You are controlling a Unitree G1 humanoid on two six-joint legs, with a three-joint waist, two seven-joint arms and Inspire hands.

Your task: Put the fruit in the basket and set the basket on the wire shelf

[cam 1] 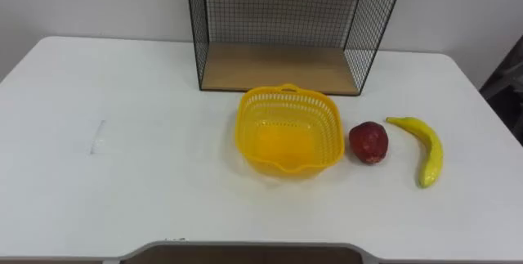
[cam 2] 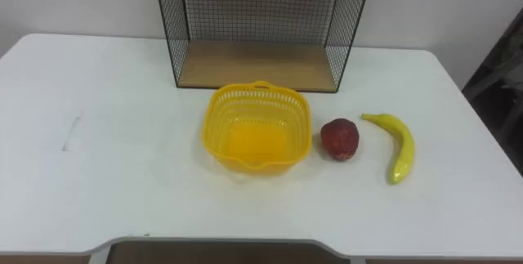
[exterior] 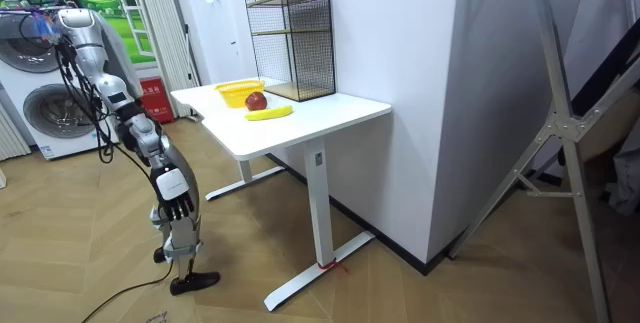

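Empty yellow basket (cam 1: 288,129) on counter (cam 1: 122,174), red fruit (cam 1: 369,142) just right, banana (cam 1: 425,149) farther right, wire shelf (cam 1: 286,27) at far edge. Right robot hand (exterior: 173,185) hanging loose, open, empty.

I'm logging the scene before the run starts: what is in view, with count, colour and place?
basket: one, yellow, empty, mid-table in front of the wire shelf
red fruit: one, dark red, on the table close to the basket's right
banana: one, yellow, on the table right of the red fruit
wire shelf: one, black wire with wooden boards, at the table's back edge
table: one, white, against the wall
washing machines: two, white, stacked, at the room view's left
right hand: one, hangs low beside the table
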